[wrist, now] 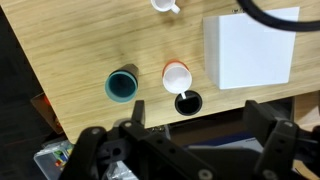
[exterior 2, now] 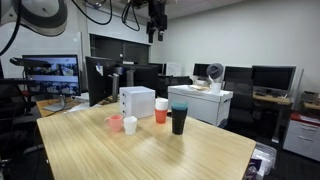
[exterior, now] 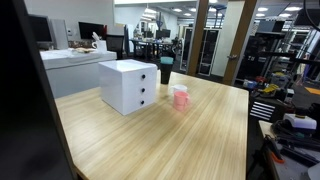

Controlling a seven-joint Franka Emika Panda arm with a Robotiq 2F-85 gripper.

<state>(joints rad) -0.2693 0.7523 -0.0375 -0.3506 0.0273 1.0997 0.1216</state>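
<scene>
My gripper (wrist: 199, 114) hangs high above the table, open, with nothing between its fingers; in an exterior view it shows near the ceiling (exterior 2: 155, 25). Far below, in the wrist view, stand a black cup (wrist: 187, 102), an orange-and-white cup (wrist: 176, 76), a teal cup (wrist: 123, 86) and a white drawer box (wrist: 250, 48). A black cable hole is nearest the jaws, by the table edge. A white cup (wrist: 166, 5) sits at the top edge. The exterior views show the box (exterior 2: 137, 101) (exterior: 129, 86), a pink cup (exterior 2: 115, 123) (exterior: 181, 98) and a dark cup (exterior 2: 179, 119).
The wooden table (exterior 2: 170, 155) stands in an office with desks, monitors (exterior 2: 52, 75) and chairs around it. A white counter (exterior 2: 205, 100) holding equipment stands behind the table. Shelving and tools (exterior: 290, 110) line one side. Clutter lies on the floor beyond the table edge (wrist: 50, 155).
</scene>
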